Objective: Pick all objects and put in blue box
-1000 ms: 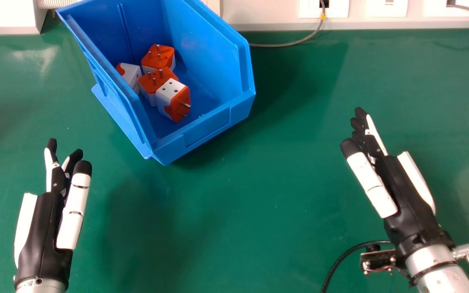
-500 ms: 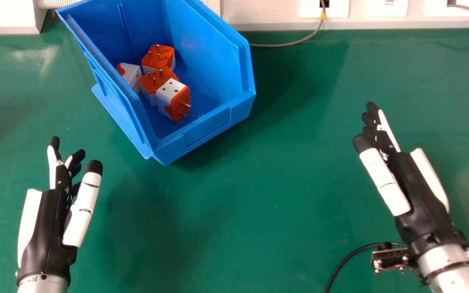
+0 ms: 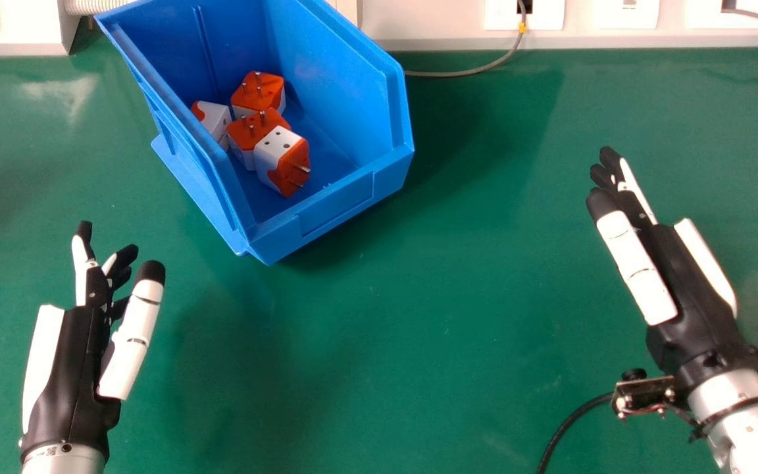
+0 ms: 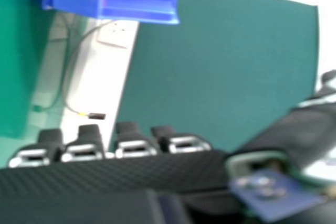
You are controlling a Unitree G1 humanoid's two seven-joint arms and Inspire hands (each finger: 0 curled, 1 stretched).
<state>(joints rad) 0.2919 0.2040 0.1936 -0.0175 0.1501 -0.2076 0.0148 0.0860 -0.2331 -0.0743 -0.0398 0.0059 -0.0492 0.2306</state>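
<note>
In the head view my left hand (image 3: 76,368) is over the table's left front, its fingers open and holding nothing. My right hand (image 3: 685,289) stands open and empty at the right, well away from the blue box (image 3: 336,204), which sits at the back left of centre. Inside the box lie several orange-and-white plug adapters, among them a front one (image 3: 280,161) resting against another (image 3: 257,130). In the right hand view my right hand (image 4: 115,174) has its fingers straight, with the blue box (image 4: 139,9) farther off.
The green table (image 3: 385,368) stretches between my hands and in front of the box. Along the back runs a pale wall strip with sockets (image 3: 540,16) and a grey cable (image 3: 478,68). A black cable (image 3: 566,428) loops beside my right wrist.
My right hand has moved to the right and a little toward the back. My left hand has shifted slightly, its thumb now farther right. Box and adapters stay in place.
</note>
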